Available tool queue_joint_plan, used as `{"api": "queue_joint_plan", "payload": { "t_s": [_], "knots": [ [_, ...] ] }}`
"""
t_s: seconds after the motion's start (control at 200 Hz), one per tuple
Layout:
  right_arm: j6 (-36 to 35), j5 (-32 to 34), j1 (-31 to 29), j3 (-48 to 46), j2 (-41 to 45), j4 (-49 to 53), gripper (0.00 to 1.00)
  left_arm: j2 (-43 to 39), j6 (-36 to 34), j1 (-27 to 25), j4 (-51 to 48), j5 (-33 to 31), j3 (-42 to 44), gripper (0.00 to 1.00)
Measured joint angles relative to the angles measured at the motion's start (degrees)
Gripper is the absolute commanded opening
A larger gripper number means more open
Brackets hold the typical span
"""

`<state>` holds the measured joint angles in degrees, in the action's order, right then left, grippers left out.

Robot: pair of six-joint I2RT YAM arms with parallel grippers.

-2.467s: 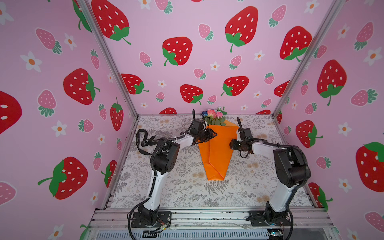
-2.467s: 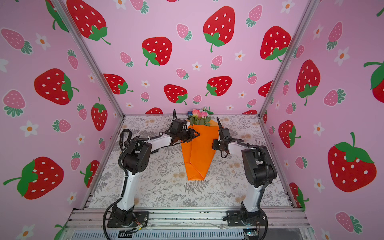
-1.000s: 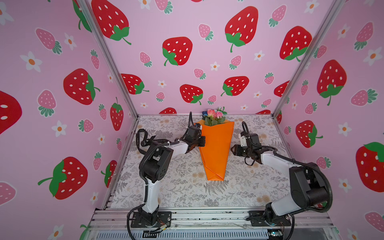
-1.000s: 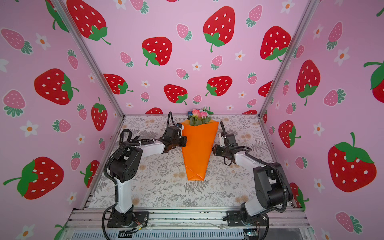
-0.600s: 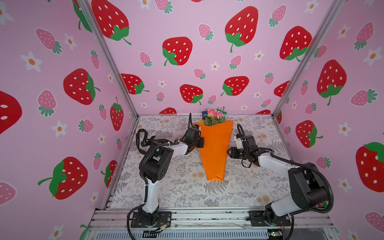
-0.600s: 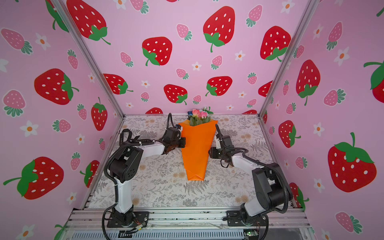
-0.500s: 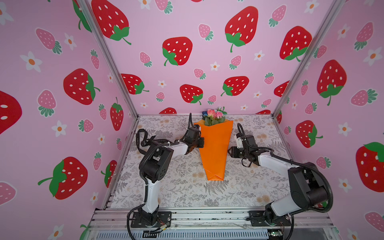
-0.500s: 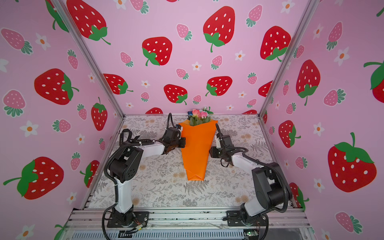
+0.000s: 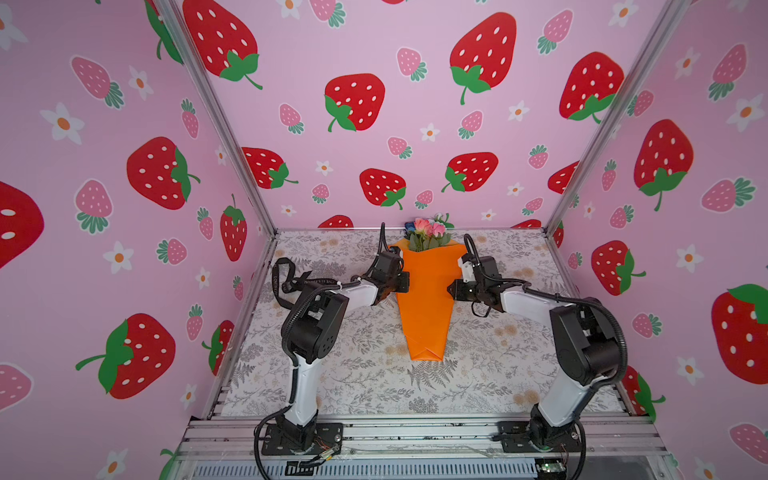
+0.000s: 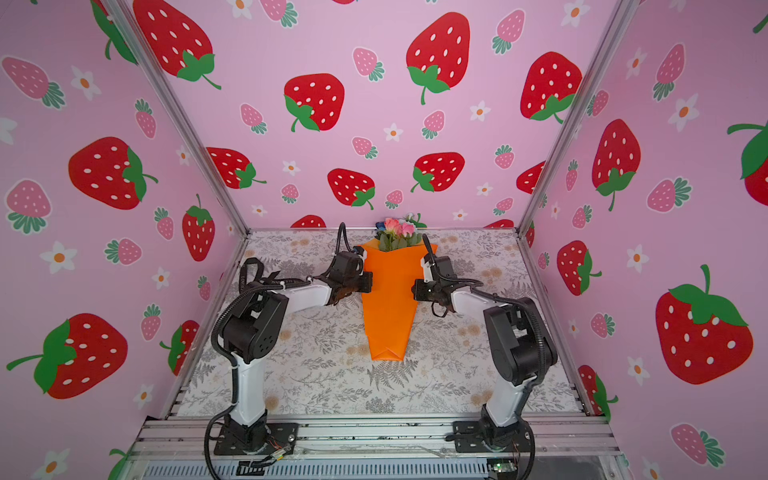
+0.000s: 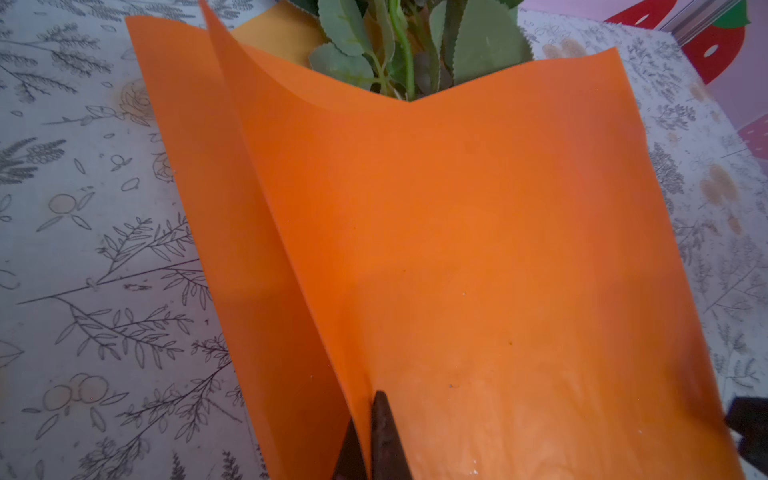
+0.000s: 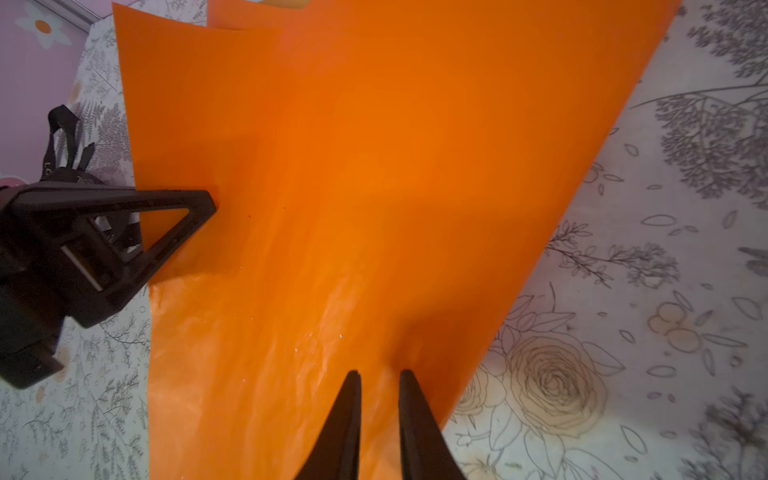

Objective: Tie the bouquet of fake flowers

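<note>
The bouquet of fake flowers (image 9: 428,232) (image 10: 398,232) lies on the table, stems toward me, wrapped in an orange paper cone (image 9: 426,316) (image 10: 388,316). Green leaves (image 11: 395,50) poke out of the cone's mouth. My left gripper (image 9: 401,283) (image 10: 366,284) (image 11: 369,411) is shut on the edge of the cone's upper paper flap at its left side; it also shows in the right wrist view (image 12: 199,205). My right gripper (image 9: 451,291) (image 10: 415,291) (image 12: 379,376) hovers over the cone's right edge, fingertips a narrow gap apart, nothing gripped.
A black ribbon with pale lettering (image 9: 286,278) (image 12: 62,137) lies coiled at the far left behind the left arm. The floral tablecloth (image 9: 353,374) is walled by pink strawberry panels on three sides, with a metal rail (image 9: 415,432) at the front.
The right gripper has moved left onto the cone's right edge and its jaws have narrowed. The left gripper has moved left and shut on the paper flap.
</note>
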<state>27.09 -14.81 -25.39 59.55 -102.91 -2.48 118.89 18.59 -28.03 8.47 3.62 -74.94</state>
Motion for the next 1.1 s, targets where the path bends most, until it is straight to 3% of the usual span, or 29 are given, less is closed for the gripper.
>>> {"api": "queue_joint_plan", "payload": {
  "t_s": [0.39,0.595,0.905,1.101],
  "knots": [
    [-3.3,0.5,1.9,7.3,-9.8,0.9,0.23,0.7,2.3,0.2,-2.6,-1.2,-0.1,0.00],
    [-4.8,-2.0,2.5,9.0,-9.1,2.4,0.24,0.7,2.3,0.3,-3.0,-1.2,-0.1,0.00],
    [0.2,-10.0,1.8,-3.6,6.4,-0.6,0.22,0.8,2.4,0.4,-3.0,-1.0,-0.1,0.00],
    [5.3,-14.8,-0.2,-12.6,8.5,-4.5,0.22,1.2,2.4,0.6,-3.0,-1.0,-0.2,0.00]
  ]
}}
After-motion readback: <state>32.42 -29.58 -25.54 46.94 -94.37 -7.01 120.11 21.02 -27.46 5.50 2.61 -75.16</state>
